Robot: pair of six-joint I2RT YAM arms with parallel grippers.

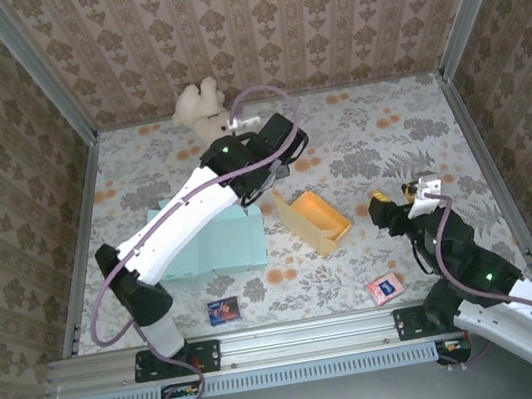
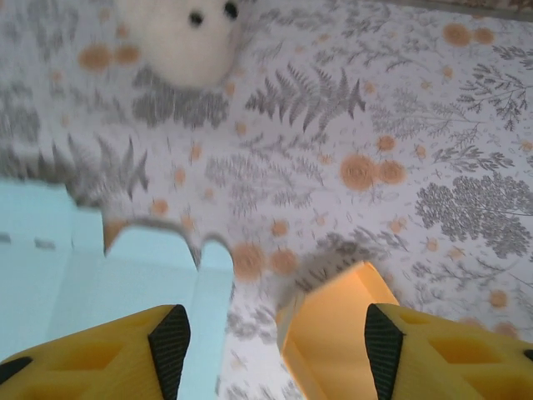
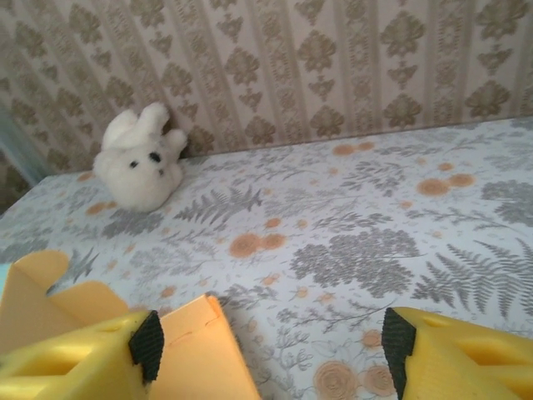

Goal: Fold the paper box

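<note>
The paper box (image 1: 315, 219) is an orange, partly raised tray near the table's middle, its walls standing. My left gripper (image 1: 279, 165) hovers just behind its far end. In the left wrist view the left gripper (image 2: 275, 350) is open, with the orange box (image 2: 341, 333) below, towards the right finger (image 2: 383, 346). My right gripper (image 1: 393, 202) sits just right of the box. In the right wrist view the right gripper (image 3: 273, 350) is open, and a box wall (image 3: 200, 358) lies beside its left finger (image 3: 148, 343). Neither gripper holds anything.
A flat light-blue paper sheet (image 1: 217, 243) lies left of the box, under the left arm. A white plush toy (image 1: 201, 108) sits at the back wall. Two small cards (image 1: 223, 311) (image 1: 385, 288) lie near the front edge. Patterned walls enclose the table.
</note>
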